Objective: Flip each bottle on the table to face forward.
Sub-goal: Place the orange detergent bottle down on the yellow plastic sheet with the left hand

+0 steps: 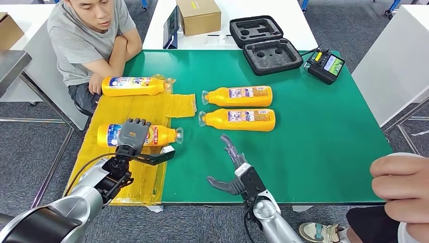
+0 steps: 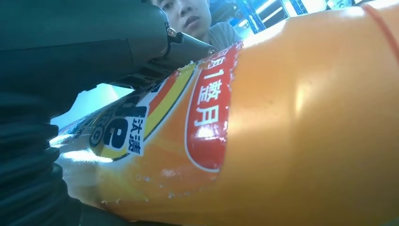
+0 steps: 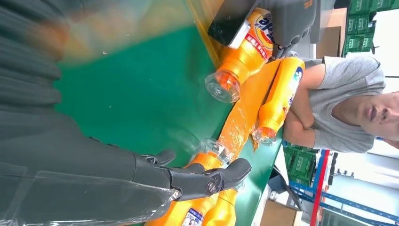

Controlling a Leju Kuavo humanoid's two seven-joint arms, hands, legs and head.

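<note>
The left hand [image 1: 132, 134] is clamping down over the near orange plastic bottle [image 1: 163, 135] lying on the yellow sheet [image 1: 146, 109] (label showing), likely to roll it; the right hand [image 1: 233, 169] is hovering, fingers apart, above the green bench [image 1: 313, 136].

Two silver metal arms are showing at the lower edge of the head view, with rounded, shiny casings. The left hand [image 1: 132, 134] is boxy and dark grey, with a small orange marking on its back and black cables looping beside the wrist. The right hand [image 1: 233, 169] has slim dark grey fingers, a black wrist block and a black cable below it.
</note>
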